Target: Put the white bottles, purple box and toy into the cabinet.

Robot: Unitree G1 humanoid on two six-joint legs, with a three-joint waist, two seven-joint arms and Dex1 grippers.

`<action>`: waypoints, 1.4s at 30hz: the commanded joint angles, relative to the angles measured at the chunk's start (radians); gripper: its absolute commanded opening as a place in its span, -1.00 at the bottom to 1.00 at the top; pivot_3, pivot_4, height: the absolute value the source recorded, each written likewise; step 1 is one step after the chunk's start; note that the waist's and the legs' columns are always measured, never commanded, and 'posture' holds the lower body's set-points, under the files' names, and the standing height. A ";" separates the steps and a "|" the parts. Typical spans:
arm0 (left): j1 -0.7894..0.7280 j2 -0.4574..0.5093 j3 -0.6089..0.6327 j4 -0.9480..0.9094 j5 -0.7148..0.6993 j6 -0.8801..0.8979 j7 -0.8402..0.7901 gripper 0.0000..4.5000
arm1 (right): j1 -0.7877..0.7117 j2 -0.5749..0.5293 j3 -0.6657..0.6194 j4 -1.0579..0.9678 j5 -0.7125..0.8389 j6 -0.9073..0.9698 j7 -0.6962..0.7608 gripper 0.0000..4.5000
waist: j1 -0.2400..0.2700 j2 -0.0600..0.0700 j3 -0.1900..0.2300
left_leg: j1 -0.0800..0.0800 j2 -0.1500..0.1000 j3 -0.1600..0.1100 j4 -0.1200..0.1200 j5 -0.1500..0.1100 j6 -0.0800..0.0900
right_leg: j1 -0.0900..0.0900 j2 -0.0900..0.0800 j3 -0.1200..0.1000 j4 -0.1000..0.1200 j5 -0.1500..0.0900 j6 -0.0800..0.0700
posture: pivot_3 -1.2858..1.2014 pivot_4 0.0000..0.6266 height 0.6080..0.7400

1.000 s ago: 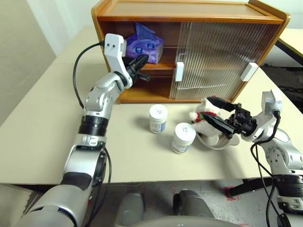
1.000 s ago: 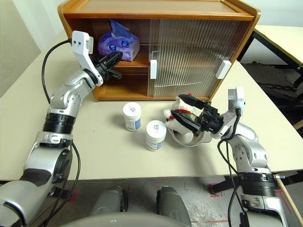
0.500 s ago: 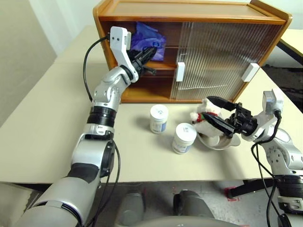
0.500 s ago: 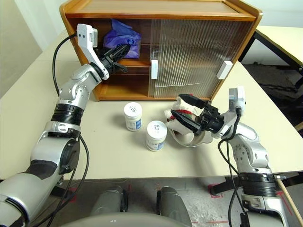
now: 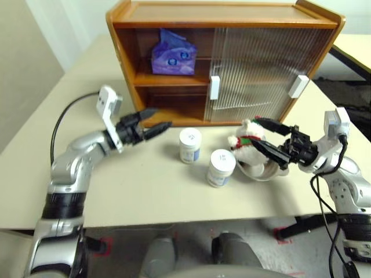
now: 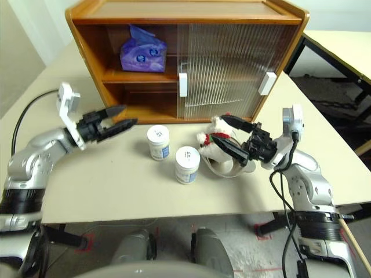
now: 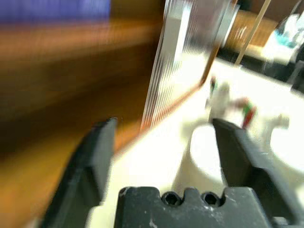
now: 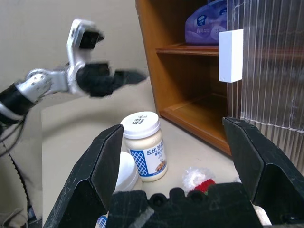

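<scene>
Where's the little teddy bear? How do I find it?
Look at the big wooden cabinet. On the table in front of its ribbed sliding doors lies the toy, leaning in a white bowl. It is the only soft, furry thing, with a red-and-green scarf, unlike the two hard white bottles beside it.

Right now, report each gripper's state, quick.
Left gripper: open, holding nothing, out on the table side of the cabinet.
Right gripper: open, holding nothing, jaws spread near the toy.
</scene>
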 commanded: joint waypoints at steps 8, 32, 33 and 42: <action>0.117 0.026 -0.182 0.031 0.164 -0.202 -0.133 0.99 | -0.005 -0.007 -0.007 0.023 -0.002 -0.023 0.044 1.00 | 0.014 0.002 0.000 | 0.000 0.001 0.001 0.000 0.000 0.000 | -0.001 0.001 0.001 0.000 0.000 -0.002 | 0.13 -1.00 1.00; 0.041 -0.167 -0.252 0.286 0.332 -0.391 -0.042 0.99 | -0.001 0.056 -0.027 -0.056 0.043 -0.086 0.036 1.00 | 0.023 0.004 0.000 | -0.002 0.001 0.001 0.000 0.000 0.001 | -0.002 0.001 0.001 0.000 0.000 -0.001 | 0.13 -1.00 1.00; 0.041 -0.174 -0.255 0.286 0.336 -0.389 -0.034 0.99 | 0.000 0.063 -0.027 -0.054 0.032 -0.103 0.023 1.00 | 0.023 0.003 0.000 | -0.002 0.000 0.000 0.000 0.000 0.001 | -0.002 0.001 0.001 0.000 0.000 -0.001 | 0.13 -1.00 1.00; 0.041 -0.223 -0.267 0.294 0.357 -0.369 0.020 0.99 | 0.013 0.129 -0.016 -0.043 -0.048 -0.253 -0.060 1.00 | 0.021 0.004 -0.001 | -0.002 0.000 0.001 0.000 0.000 0.001 | -0.002 0.001 0.001 0.000 0.000 0.000 | 0.12 -1.00 1.00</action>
